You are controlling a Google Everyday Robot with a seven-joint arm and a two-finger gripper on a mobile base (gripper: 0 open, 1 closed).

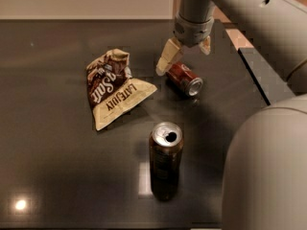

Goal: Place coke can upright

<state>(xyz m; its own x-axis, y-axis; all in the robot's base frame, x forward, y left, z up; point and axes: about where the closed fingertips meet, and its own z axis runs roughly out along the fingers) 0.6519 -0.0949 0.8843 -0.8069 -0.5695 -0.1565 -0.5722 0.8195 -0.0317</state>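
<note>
The coke can (pixel 184 79), red with a silver end, lies on its side on the dark table (pixel 57 166), its silver end facing front right. My gripper (pixel 184 56) hangs just above the can's far end. Its fingers are spread open: one cream finger (pixel 165 59) reaches down left of the can, the other shows at the upper right. The gripper holds nothing.
A brownish-gold can (pixel 165 159) with an open silver top stands upright in front of the coke can. A crumpled brown and cream chip bag (pixel 112 87) lies to the left. The table's right edge (pixel 254 75) runs close by. My arm's bulk (pixel 268 171) fills the right foreground.
</note>
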